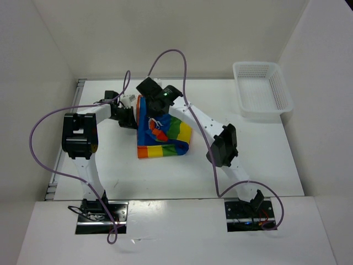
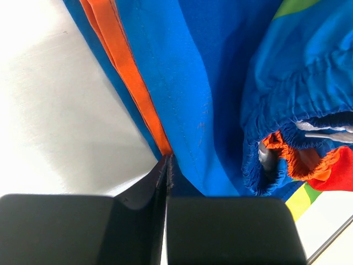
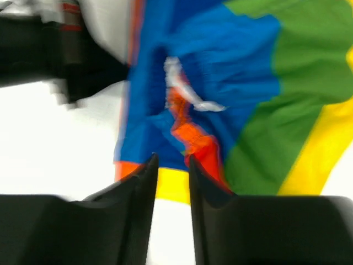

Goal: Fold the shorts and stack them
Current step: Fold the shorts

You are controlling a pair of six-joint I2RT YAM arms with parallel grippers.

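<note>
The rainbow-striped shorts (image 1: pixel 164 135) lie bunched on the table, with the blue side flat at their far left. My left gripper (image 1: pixel 131 115) is shut on that blue edge; in the left wrist view the closed jaws (image 2: pixel 167 164) pinch the blue fabric (image 2: pixel 187 83) beside an orange seam. My right gripper (image 1: pixel 155 106) hovers over the far end of the shorts. In the blurred right wrist view its jaws (image 3: pixel 172 163) stand a little apart and empty above the shorts (image 3: pixel 248 83), near the waistband and the white drawstring (image 3: pixel 190 95).
A white mesh basket (image 1: pixel 262 88) stands at the back right of the table. White walls close in the table (image 1: pixel 276 160) on the left, back and right. Purple cables loop over both arms.
</note>
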